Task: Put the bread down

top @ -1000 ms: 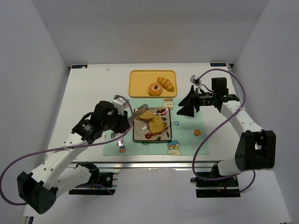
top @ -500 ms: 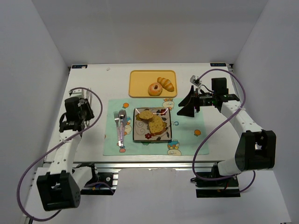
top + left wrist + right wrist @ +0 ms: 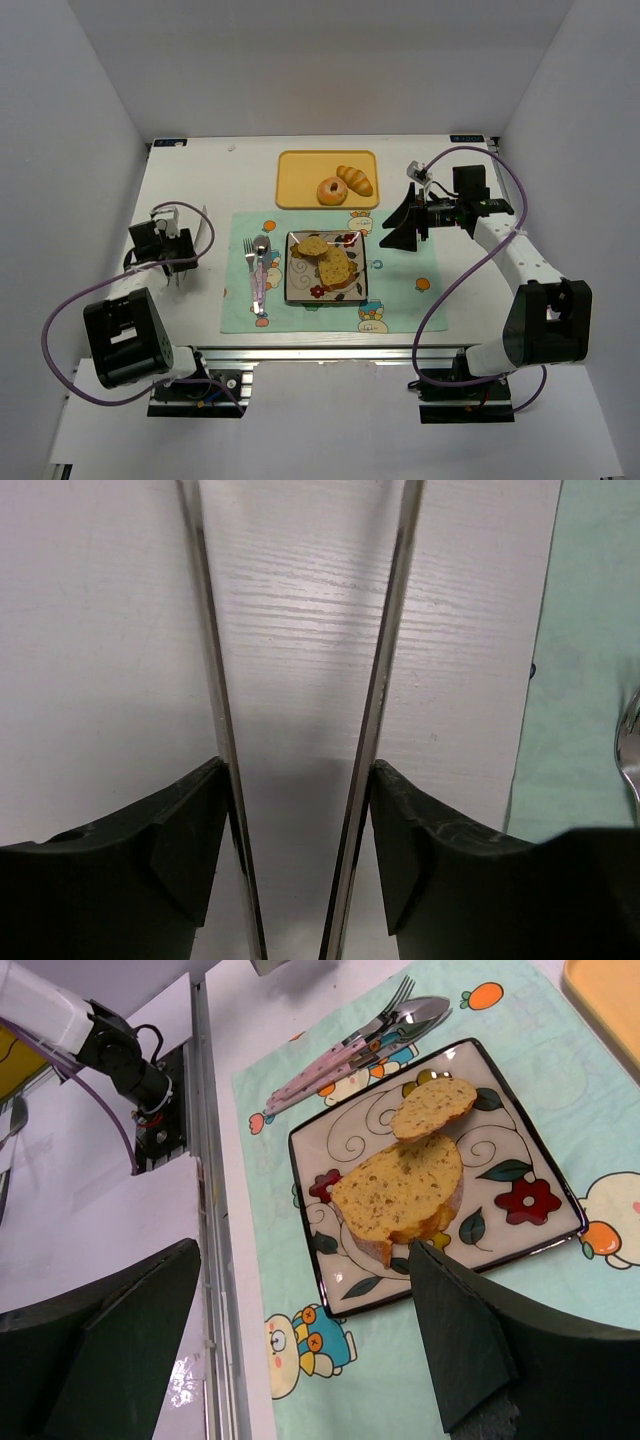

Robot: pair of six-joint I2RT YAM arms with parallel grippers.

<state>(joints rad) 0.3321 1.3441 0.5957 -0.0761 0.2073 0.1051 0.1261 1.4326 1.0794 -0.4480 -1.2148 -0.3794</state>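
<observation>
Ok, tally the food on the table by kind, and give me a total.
Bread slices: 2
Croissant: 1
Doughnut: 1
Total: 4

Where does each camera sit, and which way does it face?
Top external: above and behind the robot, looking down on the table; left arm and right arm show.
Left wrist: on the left arm, looking down at metal tongs and the table through the open left pincer.
Right wrist: looking obliquely down at the plate of bread, right pincer framing the view.
Shared: top and right wrist both show plate, bread and cutlery.
</observation>
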